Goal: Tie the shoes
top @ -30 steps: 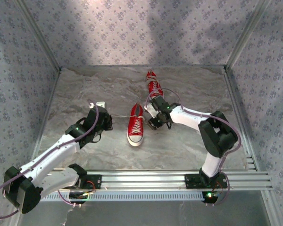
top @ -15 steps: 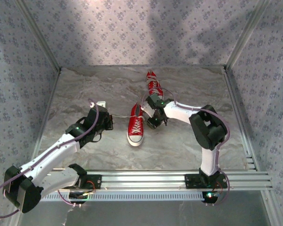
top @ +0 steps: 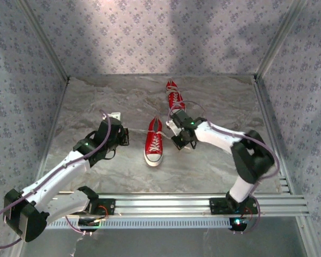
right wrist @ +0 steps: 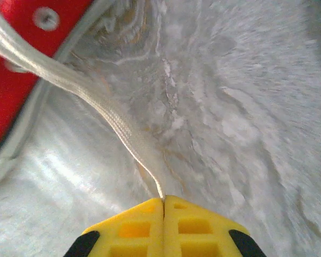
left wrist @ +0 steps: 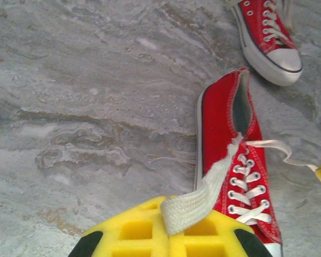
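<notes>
1. two red shoes on the marble tabletop (top: 96, 107): near shoe (top: 154, 142) sits mid-table with its toe toward the arms, far shoe (top: 175, 96) is behind it and a bit right.
2. left gripper (left wrist: 174, 225) is clamped on one end of the near shoe's white lace (left wrist: 214, 179), just left of that shoe.
3. right gripper (right wrist: 163, 211) is pinched closed on the lace's other end, right beside the same shoe.
</notes>
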### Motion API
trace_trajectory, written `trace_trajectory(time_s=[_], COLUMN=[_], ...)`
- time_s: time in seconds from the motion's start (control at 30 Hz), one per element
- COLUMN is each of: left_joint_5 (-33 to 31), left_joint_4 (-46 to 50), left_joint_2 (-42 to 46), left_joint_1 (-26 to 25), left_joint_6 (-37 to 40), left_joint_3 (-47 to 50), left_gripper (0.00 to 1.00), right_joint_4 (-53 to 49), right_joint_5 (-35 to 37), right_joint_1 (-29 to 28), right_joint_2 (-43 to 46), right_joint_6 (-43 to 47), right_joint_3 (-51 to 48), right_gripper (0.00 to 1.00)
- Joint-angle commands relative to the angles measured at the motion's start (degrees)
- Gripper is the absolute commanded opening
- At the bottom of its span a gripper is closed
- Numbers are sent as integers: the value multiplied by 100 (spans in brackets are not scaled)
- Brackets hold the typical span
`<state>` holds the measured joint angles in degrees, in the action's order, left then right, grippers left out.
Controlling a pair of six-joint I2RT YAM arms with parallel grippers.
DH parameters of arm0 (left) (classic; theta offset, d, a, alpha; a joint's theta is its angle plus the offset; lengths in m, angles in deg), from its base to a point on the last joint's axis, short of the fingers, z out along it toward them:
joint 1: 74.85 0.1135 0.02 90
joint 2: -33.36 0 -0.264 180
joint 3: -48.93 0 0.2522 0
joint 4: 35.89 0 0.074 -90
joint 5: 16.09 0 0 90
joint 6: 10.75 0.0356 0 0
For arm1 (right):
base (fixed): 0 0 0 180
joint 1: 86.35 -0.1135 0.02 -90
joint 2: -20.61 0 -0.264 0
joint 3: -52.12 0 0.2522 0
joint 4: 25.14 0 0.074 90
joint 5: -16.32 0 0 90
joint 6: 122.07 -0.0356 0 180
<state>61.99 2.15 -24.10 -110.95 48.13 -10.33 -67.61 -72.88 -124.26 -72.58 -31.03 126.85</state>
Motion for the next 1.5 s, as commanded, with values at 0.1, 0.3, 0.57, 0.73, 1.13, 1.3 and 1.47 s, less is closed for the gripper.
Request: trace_trajectory(time_s=[0.1,0.3,0.57,0.73,1.13,1.3,1.47], left_joint_5=[602,774,1213,1355,1676,1462,1570], left_joint_4=[-51,-28,-232,-532,-1759,-1917,-1939], left_joint_2=[-61,-438,-1282,-1816,-2508,-2420,-2689], left_joint_1=[-18,-121,-353,-638,-901,-918,-905], left_joint_6=[228,289,327,194,-193,-152,-111], left_joint_3=[-460,-980,-1756,-2048,-1992,-1908,-2145], left_gripper=[0,0,0,0,0,0,0], right_joint_4=[258,314,1493,2423,3007,2863,3006], right_joint_5=[-124,161,-824,-1693,-2773,-2901,-3226], right_joint_1=[-75,-388,-615,-280,449,472,448], right_joint_2=[1466,1993,2247,2273,2198,2226,2157], right_joint_6=[-1098,-1473,-1509,-1792,-1996,-1841,-1831], right_joint_3=[-512,-715,-1350,-1738,-2181,-2212,-2284], right_gripper=[0,0,0,0,0,0,0])
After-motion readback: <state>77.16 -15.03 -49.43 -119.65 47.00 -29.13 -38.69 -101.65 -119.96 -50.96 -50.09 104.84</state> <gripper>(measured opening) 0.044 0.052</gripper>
